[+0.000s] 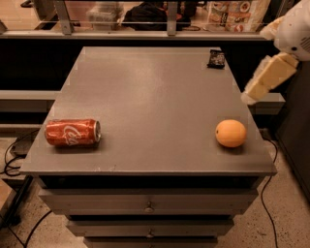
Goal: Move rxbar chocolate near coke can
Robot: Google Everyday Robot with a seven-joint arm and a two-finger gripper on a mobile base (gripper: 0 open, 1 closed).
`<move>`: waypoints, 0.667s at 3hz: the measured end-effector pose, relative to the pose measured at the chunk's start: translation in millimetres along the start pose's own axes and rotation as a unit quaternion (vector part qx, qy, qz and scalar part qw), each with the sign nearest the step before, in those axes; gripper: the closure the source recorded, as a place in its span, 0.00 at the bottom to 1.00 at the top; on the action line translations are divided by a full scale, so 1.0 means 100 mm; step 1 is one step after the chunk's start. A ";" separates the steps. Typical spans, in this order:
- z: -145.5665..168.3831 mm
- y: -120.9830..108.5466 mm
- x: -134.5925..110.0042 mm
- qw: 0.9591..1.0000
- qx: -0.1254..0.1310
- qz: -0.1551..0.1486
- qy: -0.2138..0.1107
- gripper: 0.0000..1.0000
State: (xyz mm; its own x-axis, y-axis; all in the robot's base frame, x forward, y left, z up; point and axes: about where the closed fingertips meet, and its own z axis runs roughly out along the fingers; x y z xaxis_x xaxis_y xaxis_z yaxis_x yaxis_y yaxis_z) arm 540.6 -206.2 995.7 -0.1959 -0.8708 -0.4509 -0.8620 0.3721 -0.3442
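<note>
The rxbar chocolate point(216, 58), a small flat black-wrapped bar, lies at the far right corner of the grey table point(155, 92). The coke can point(72, 133), red with white script, lies on its side near the front left edge. They are far apart, at diagonally opposite ends of the table. My gripper point(255, 89), cream-coloured, hangs off the table's right edge. It is nearer than the bar, beyond the orange, and touches nothing.
A round orange fruit point(231, 133) sits near the front right edge. Drawers point(147, 206) run below the tabletop. A railing and shelves with packaged goods point(232, 12) stand behind the table. Cables point(14, 155) lie on the floor at left.
</note>
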 end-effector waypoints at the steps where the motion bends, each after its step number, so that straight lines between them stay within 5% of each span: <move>1: 0.26 -0.59 -0.18 0.994 0.030 0.055 -0.090 0.00; 2: 0.50 -1.25 -0.23 0.975 0.066 0.126 -0.171 0.00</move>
State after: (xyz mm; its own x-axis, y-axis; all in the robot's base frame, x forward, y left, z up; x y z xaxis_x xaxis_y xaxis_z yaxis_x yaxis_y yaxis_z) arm 676.3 -217.0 1008.1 -0.2073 -0.5961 -0.7757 -0.7341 0.6189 -0.2794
